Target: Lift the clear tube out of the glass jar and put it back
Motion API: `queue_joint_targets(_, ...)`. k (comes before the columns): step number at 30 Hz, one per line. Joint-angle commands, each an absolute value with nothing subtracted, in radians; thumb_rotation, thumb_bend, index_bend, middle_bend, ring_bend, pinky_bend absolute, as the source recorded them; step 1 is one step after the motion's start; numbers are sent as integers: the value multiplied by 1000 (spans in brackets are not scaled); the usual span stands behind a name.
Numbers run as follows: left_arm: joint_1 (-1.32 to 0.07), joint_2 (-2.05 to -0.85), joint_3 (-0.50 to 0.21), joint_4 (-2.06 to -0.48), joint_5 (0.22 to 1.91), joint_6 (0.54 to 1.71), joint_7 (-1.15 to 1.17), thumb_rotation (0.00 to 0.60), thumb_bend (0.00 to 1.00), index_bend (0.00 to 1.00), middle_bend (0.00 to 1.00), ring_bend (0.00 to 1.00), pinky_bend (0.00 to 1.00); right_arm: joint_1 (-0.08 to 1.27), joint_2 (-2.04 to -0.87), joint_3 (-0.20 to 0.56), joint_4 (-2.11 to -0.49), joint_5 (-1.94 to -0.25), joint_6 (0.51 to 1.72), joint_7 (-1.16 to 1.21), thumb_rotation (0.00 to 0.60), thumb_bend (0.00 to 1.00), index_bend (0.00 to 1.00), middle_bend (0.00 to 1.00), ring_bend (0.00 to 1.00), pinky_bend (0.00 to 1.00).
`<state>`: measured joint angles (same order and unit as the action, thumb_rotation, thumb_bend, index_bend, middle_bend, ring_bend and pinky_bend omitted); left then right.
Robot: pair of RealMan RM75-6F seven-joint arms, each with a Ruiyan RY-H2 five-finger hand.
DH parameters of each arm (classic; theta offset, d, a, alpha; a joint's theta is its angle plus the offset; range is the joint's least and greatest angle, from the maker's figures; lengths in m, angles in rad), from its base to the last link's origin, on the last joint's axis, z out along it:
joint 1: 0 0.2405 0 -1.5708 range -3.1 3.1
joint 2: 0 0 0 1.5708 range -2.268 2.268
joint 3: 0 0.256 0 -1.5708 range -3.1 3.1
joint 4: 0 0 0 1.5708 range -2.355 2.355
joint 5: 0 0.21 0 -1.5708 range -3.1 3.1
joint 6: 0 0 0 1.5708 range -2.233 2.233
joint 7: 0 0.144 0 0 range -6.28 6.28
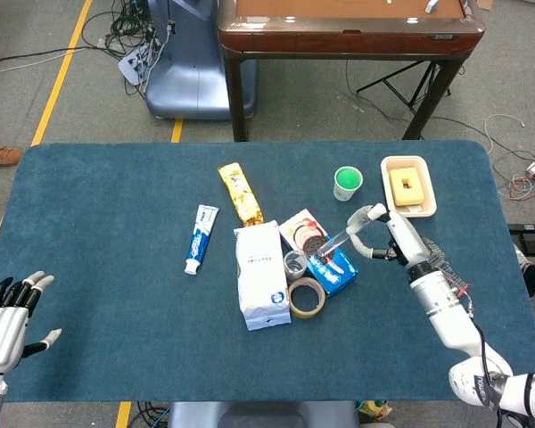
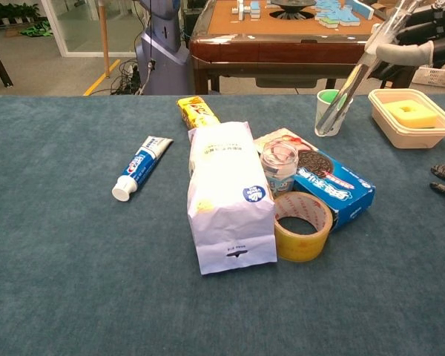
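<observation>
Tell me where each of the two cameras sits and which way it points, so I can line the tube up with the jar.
Head view: sits high, looks steeply down on the blue table; shows the left hand at the near-left edge and the right hand holding the clear tube.
Chest view: sits low at the near edge, looks forward across the table; only the right hand shows, top right, with the tilted tube.
Shared: glass jar, white bag, tape roll.
</observation>
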<state>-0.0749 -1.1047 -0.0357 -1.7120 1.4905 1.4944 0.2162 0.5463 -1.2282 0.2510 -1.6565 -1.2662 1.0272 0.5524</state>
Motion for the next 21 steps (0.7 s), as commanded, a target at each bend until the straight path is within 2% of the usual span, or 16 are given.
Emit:
queue_joint_targets(1, -77, -1107, -36, -1711, 1492, 1493, 217, 600, 174, 169, 123, 161, 57, 542, -1314, 227, -1511, -1308, 1137, 152, 600, 539, 587, 494, 372, 305)
queue_joint_targets(6, -80, -1106, -37, -1715, 1492, 1489, 220, 600, 174, 169, 123, 161, 57, 535, -1352, 227, -1497, -1303, 1167, 113, 600, 540, 592, 491, 372, 305)
queue_joint_targets(11, -79, -1105, -36, -1714, 1491, 1492, 218, 600, 173, 169, 123, 161, 57, 528, -1293, 256, -1615, -1254, 1060, 380, 600, 540, 593, 491, 372, 311)
queue_joint_targets(17, -79, -1106, -35, -1716, 1493, 1494, 220, 600, 174, 169, 122, 161, 57, 522, -1225, 269, -1687, -1274, 955, 666, 600, 540, 593, 491, 372, 327)
queue_joint_targets(21, -79, -1105, -35, -1718, 1494, 1495, 220, 600, 173, 169, 123, 161, 57, 524, -1208, 257, -1661, -1311, 951, 660, 600, 540, 593, 491, 372, 327)
